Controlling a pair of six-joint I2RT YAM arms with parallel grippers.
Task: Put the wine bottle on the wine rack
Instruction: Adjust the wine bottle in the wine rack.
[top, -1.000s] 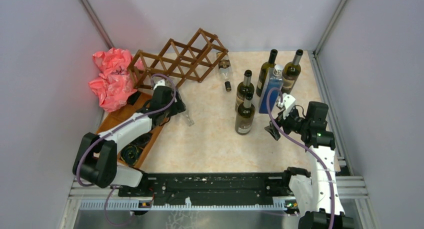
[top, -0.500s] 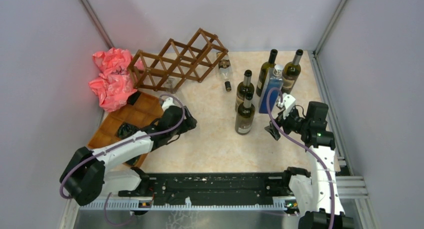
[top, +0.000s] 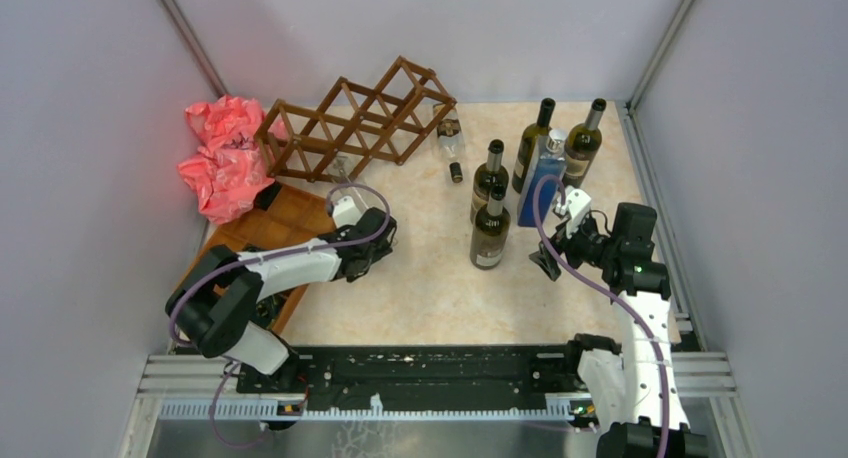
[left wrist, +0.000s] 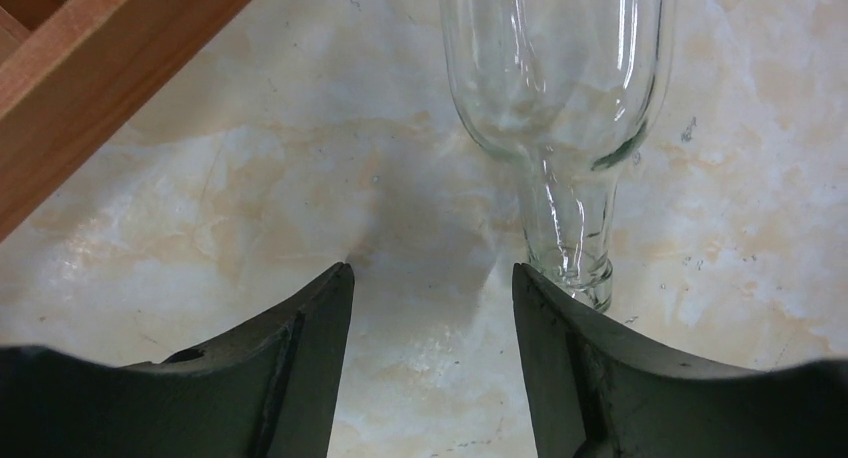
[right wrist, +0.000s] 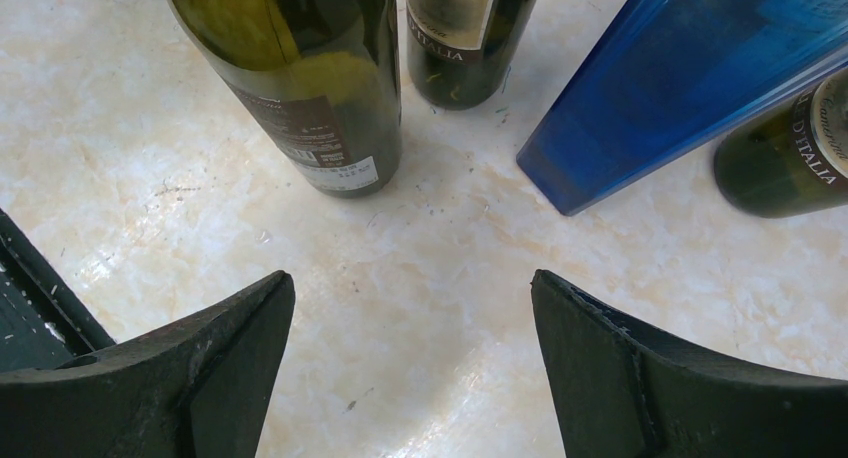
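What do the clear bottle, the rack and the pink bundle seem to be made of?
Clear bottle: glass, glossy; the table shows through it.
Rack: dark brown wood, apparently stained; thin slats crossing.
Pink bundle: perhaps thin plastic or paper; crumpled, slightly shiny.

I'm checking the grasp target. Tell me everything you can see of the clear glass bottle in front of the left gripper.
The clear bottle is colourless, see-through glass, looks empty and shows no cap. It lies on its side on the marbled table, neck pointing at the left gripper, mouth beside one finger rather than between them. Nothing grips it; finger contact is unclear.
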